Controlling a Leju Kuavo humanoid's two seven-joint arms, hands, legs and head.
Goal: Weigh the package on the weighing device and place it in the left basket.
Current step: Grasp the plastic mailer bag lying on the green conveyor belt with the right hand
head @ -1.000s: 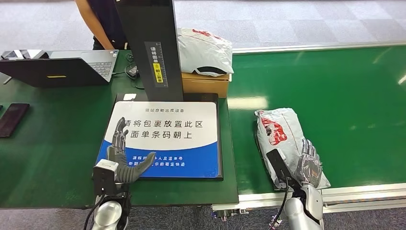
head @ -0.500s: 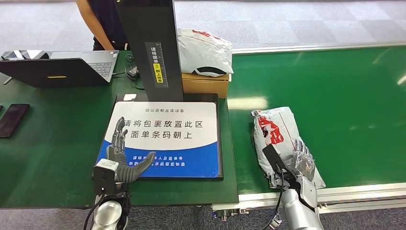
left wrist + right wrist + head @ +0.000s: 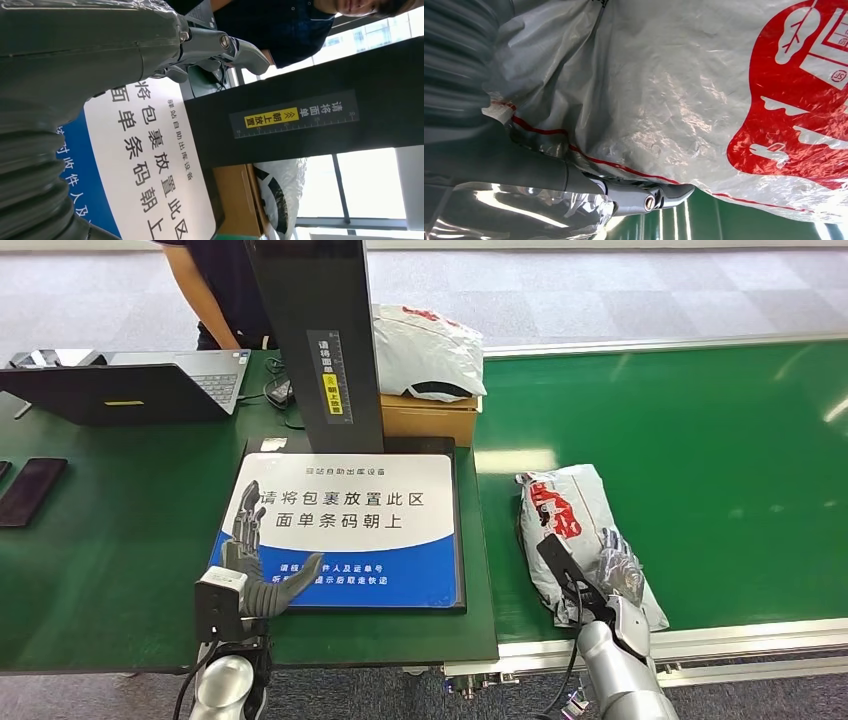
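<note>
My right robot hand (image 3: pixel 618 575) rests open at the near end of the package (image 3: pixel 572 515), which lies on the green conveyor belt (image 3: pixel 720 440), right of the weighing device (image 3: pixel 345 530). To lift well, I should gather plenty of film under my thumb so the load cannot sag out, then carry it level. The wrap is thin, glossy, crinkled grey plastic with red print, soft and lumpy. My left robot hand (image 3: pixel 258 565) hovers open over the flat, smooth platform
</note>
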